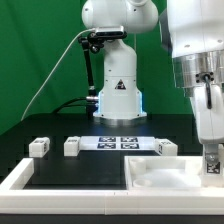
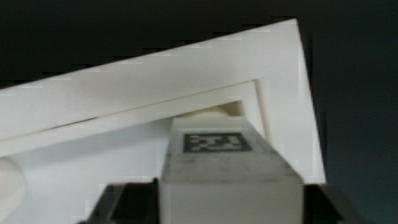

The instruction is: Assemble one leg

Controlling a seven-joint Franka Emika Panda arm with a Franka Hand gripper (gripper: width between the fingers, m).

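My gripper [image 1: 211, 156] is shut on a white leg [image 1: 212, 167] and holds it upright over the right end of the large white tabletop [image 1: 160, 176], at the exterior view's right. In the wrist view the leg [image 2: 224, 165] shows its black-and-white tag and sits between my dark fingers [image 2: 135, 202], with my gripper [image 2: 228, 208] closed around it. The leg's far end points at a corner of the tabletop [image 2: 125, 110]. Whether it touches the tabletop I cannot tell. Three more legs lie on the black table: two at the left [image 1: 38, 146] [image 1: 72, 146] and one right of the middle [image 1: 165, 147].
The marker board [image 1: 120, 143] lies flat between the loose legs. A white L-shaped fence [image 1: 20, 180] runs along the front left of the table. The robot's base [image 1: 118, 90] stands behind, against a green backdrop, with a cable hanging at its left.
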